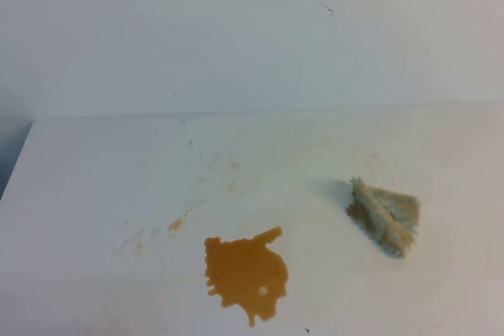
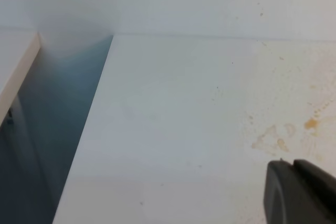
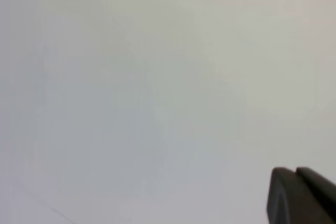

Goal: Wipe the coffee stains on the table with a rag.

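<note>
On the white table (image 1: pixel 94 194) lies an orange-brown coffee stain (image 1: pixel 246 273), a ragged puddle near the front middle. A smaller blot (image 1: pixel 175 225) sits up and left of it, and the left wrist view shows that blot (image 2: pixel 311 124) at its right edge. The rag (image 1: pixel 383 216), wadded beige-grey and frayed, rests to the right of the puddle, apart from it. Neither gripper appears in the exterior high view. My left gripper (image 2: pixel 293 165) shows as two dark fingers pressed together above the table (image 2: pixel 173 129). My right gripper (image 3: pixel 295 171) looks the same, shut and holding nothing, over a plain white surface.
A white wall (image 1: pixel 236 29) rises behind the table. The table's left edge drops into a dark gap (image 2: pixel 58 129), with another white surface (image 2: pixel 16 66) beyond it. Faint tan smudges (image 1: pixel 134 241) mark the tabletop left of the puddle.
</note>
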### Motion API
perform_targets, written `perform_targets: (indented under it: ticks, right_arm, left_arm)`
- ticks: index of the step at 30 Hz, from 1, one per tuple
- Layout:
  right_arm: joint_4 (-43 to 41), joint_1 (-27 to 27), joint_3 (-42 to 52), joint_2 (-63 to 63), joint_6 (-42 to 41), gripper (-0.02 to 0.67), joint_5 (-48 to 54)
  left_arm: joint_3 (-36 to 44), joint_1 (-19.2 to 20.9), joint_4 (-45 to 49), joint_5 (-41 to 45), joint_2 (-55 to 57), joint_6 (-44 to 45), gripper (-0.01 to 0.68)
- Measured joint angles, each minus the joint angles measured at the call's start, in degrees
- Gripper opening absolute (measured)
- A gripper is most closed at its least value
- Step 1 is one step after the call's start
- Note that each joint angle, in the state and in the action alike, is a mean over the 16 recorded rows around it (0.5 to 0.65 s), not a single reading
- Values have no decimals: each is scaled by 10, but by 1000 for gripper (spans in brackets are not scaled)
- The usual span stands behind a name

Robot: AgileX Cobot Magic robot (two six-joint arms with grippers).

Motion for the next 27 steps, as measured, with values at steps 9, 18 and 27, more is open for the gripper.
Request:
perform_targets:
  ticks: [9,18,27]
  right_arm:
    - [43,0,-152,83,6,-4,207]
    - [136,0,-264,233,-104,-4,373]
    - [275,12,-296,295,-292,-4,350]
  left_arm:
    - [0,0,0,0,0,0,-3]
    - [0,0,0,0,0,0,-3]
    - [0,0,0,0,0,0,-4]
